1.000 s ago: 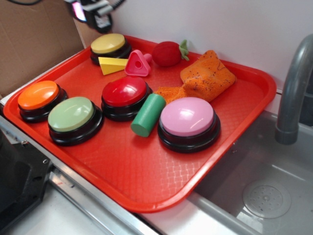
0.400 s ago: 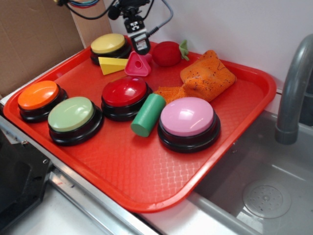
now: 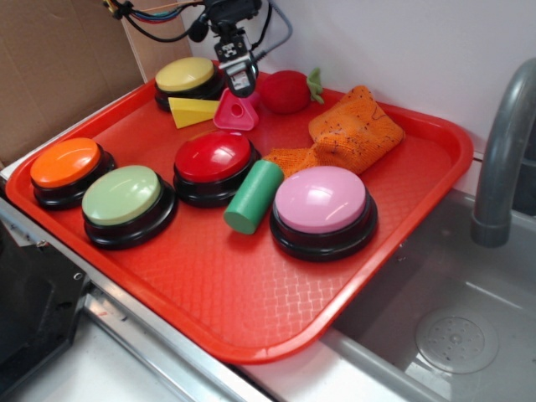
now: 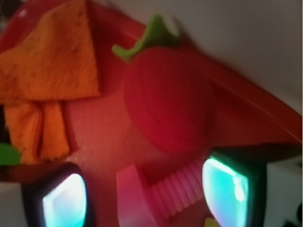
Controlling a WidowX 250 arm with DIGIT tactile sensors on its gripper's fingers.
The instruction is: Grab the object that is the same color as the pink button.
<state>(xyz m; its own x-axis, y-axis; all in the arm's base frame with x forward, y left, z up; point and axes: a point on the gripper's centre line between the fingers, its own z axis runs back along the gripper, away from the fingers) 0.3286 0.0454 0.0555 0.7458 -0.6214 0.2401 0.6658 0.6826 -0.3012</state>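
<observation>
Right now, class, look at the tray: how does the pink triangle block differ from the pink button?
The triangle block is much smaller than the pink button. The block is three-cornered with a hole through it; the button is a round dome on a black base. The block is hot pink, the button paler. The block sits at the back of the tray, under the end effector; the button sits nearer the front. Both are pink and rest on the tray.

Red plastic tray under me, beside a steel sink with a grey faucet. I see domed buttons: yellow, orange, light green, red. Yellow wedge block near the yellow button. Green cylinder lies beside the red button. Red plush strawberry near a crumpled orange cloth.
</observation>
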